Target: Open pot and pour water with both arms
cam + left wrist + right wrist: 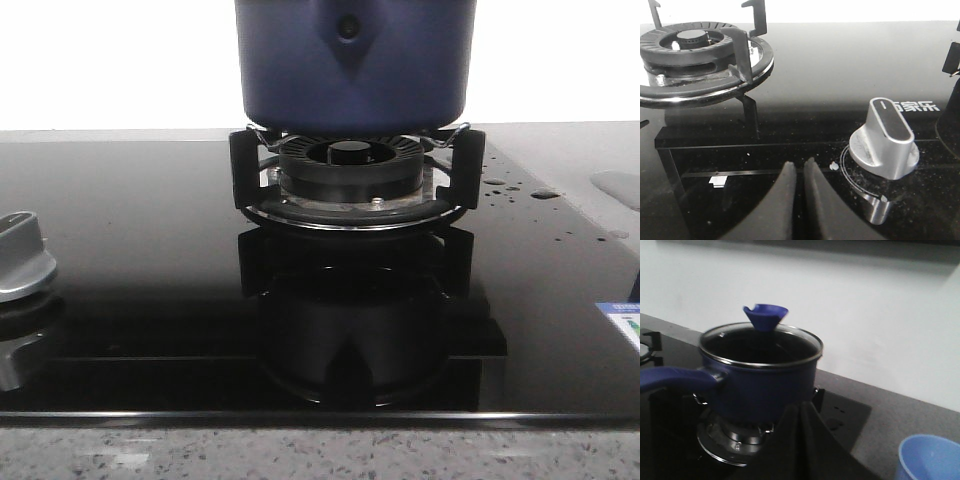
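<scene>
The pot [352, 62], dark blue and matte, sits on the pan supports of a black ring-shaped burner [352, 168] at the right-hand side of a glossy black glass hob [140, 250]. In the right wrist view a glass lid with a steel rim covers the pot, topped by a blue funnel-shaped knob [765, 315], and a long blue handle [675, 378] sticks out sideways. The pot's dark reflection spreads across the glass in front of the burner. Water droplets [505, 187] dot the hob beside the burner's right support.

A silver control knob [885, 140] stands on the glass near the middle of the hob, and a second burner [695, 50], bare, lies beyond it in the left wrist view. The hob is set into a speckled grey tabletop [300, 452], with a plain white wall [865, 315] behind. A light-blue cup [929, 458] stands on the tabletop, well apart from the pot.

The left fingers [798, 200] are pressed together with nothing between them, hovering over the glass just beside the silver knob. The right fingers [801, 440] are likewise clenched and empty, in front of the pot.
</scene>
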Robot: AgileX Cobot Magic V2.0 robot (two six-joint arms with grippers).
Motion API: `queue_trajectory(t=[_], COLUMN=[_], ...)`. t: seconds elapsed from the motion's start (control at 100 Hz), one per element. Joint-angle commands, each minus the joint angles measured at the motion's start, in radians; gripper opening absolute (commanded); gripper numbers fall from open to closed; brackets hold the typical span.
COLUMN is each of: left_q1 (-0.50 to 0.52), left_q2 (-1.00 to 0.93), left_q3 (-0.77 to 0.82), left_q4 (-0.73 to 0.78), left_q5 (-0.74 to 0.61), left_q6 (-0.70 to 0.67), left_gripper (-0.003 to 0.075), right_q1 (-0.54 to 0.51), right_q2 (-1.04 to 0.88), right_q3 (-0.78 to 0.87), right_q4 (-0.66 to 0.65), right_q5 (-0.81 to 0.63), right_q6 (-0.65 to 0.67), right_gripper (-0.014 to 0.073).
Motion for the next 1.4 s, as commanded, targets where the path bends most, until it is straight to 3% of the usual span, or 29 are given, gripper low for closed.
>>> queue_trajectory(t=[0.0, 0.06, 0.13, 0.19, 0.2, 0.23, 0.28, 0.3, 0.31, 0.38, 0.42, 0.58, 0.81, 1.05, 1.2, 1.39], left_q1=[0.004, 0.004, 0.004, 0.004, 0.004, 0.004, 0.004, 0.004, 0.004, 0.004, 0.004, 0.004, 0.004, 0.004, 0.004, 0.004], left_q2=[-0.029, -0.029, -0.029, -0.029, -0.029, -0.029, -0.029, -0.029, -0.029, -0.029, -0.029, -0.029, -0.029, -0.029, -0.029, -0.029], left_q3=[0.047, 0.047, 0.047, 0.047, 0.047, 0.047, 0.047, 0.047, 0.047, 0.047, 0.047, 0.047, 0.047, 0.047, 0.047, 0.047], left_q4=[-0.015, -0.015, -0.015, -0.015, -0.015, -0.015, -0.015, -0.015, -0.015, -0.015, -0.015, -0.015, -0.015, -0.015, -0.015, -0.015], left_q5=[-0.049, -0.049, -0.049, -0.049, -0.049, -0.049, -0.049, -0.049, -0.049, -0.049, -0.049, -0.049, -0.049, -0.049, -0.049, -0.049], left_q6=[-0.009, -0.009, -0.009, -0.009, -0.009, -0.009, -0.009, -0.009, -0.009, -0.009, -0.009, -0.009, -0.009, -0.009, -0.009, -0.009], left_gripper=[-0.002, -0.002, -0.002, -0.002, -0.002, -0.002, -0.002, -0.002, -0.002, -0.002, -0.002, -0.002, -0.002, -0.002, -0.002, -0.002], right_q1=[0.035, 0.053, 0.057, 0.057, 0.057, 0.057, 0.057, 0.057, 0.057, 0.057, 0.057, 0.057, 0.057, 0.007, -0.003, -0.003], right_q2=[-0.003, -0.01, -0.02, -0.033, -0.033, -0.039, -0.051, -0.054, -0.058, -0.074, -0.087, -0.165, -0.283, -0.338, -0.364, -0.388], right_q3=[0.018, 0.053, 0.1, 0.141, 0.141, 0.156, 0.171, 0.176, 0.178, 0.197, 0.208, 0.276, 0.437, 0.432, 0.434, 0.434], right_q4=[-0.027, -0.009, 0.172, 0.469, 0.469, 0.659, 0.926, 1.03, 1.098, 1.359, 1.463, 1.5, 1.536, 1.61, 1.635, 1.664], right_q5=[0.097, 0.168, 0.214, 0.259, 0.259, 0.288, 0.335, 0.359, 0.373, 0.454, 0.52, 0.642, 0.544, 0.694, 0.699, 0.702], right_q6=[-0.005, -0.017, -0.142, -0.419, -0.455, -0.616, -0.96, -1.038, -1.148, -1.401, -1.481, -1.503, -1.503, -1.503, -1.582, -1.582], right_gripper=[-0.0064, -0.0064, -0.0064, -0.0064, -0.0064, -0.0064, -0.0064, -0.0064, -0.0064, -0.0064, -0.0064, -0.0064, -0.0064, -0.0064, -0.0064, -0.0064])
